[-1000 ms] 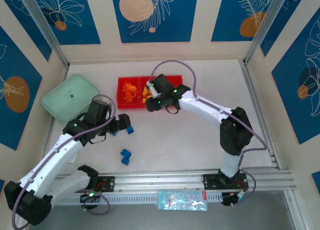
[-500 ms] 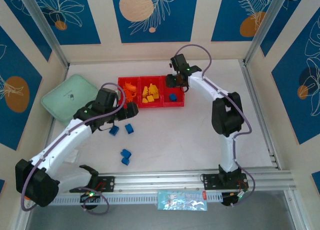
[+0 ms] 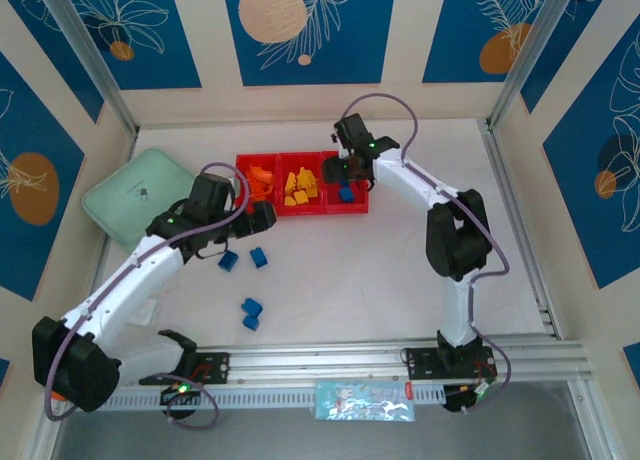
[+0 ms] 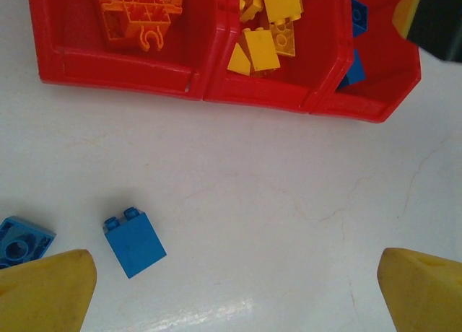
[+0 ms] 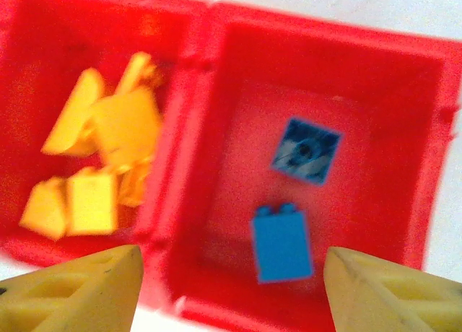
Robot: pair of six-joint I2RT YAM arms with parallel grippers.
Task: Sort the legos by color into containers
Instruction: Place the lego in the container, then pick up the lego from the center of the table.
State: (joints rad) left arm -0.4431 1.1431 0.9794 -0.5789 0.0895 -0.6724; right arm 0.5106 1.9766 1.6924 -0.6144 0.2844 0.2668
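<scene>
Two blue legos lie on the floor of the red tray's end compartment, straight below the right gripper. One lies close to the fingertips and the other a little beyond it, the two apart. The right gripper's fingers stand wide apart with nothing between them, so it is open and holds nothing. Past one fingertip, across a dividing wall, the middle compartment holds a heap of yellow legos. The third compartment, farthest from the right gripper, holds orange legos.

Four loose blue legos sit outside the tray on the white table. The left gripper hovers over the table just short of the tray's near wall, its fingers spread fully and empty. One loose brick stands just inside one fingertip without touching it. A flatter blue piece lies beside that same fingertip, partly cut off at the edge of the wrist view. A blue pair lies touching, well behind the left gripper and nearer the arm bases. Off to the left gripper's left, apart from the tray, rests a mint green case.
</scene>
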